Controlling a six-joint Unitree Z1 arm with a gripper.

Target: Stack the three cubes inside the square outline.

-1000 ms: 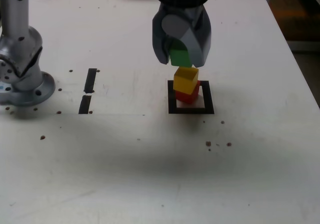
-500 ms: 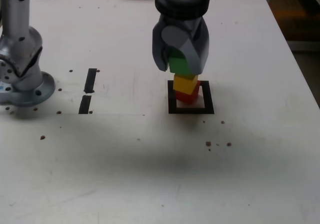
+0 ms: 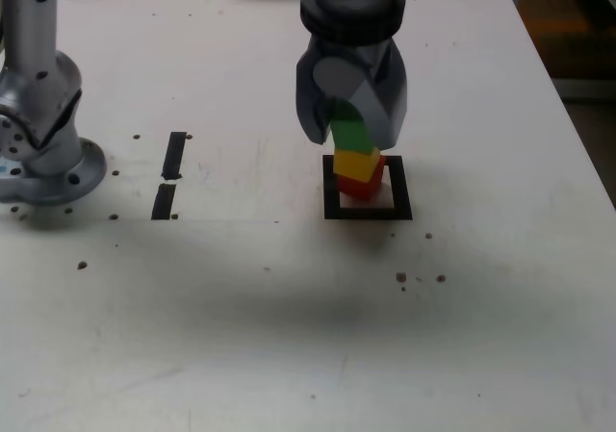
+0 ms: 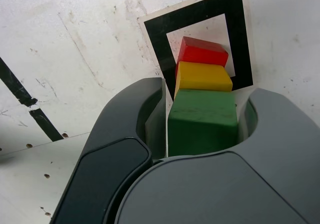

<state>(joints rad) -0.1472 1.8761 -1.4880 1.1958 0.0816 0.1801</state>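
- White tabletop (image 3: 289, 336) carries a black tape square (image 3: 367, 212), marking where the stack belongs.
- Inside it, yellow cube (image 3: 357, 165) sits on red cube (image 3: 362, 188).
- Gripper (image 3: 352, 134) brackets the green cube (image 3: 352, 136) resting on yellow; whether its fingers clamp it, I cannot tell.

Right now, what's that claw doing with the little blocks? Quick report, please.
Fingers either side of green cube, grip unclear. Green on yellow cube, yellow on red cube, all inside square outline. Nothing in the way.
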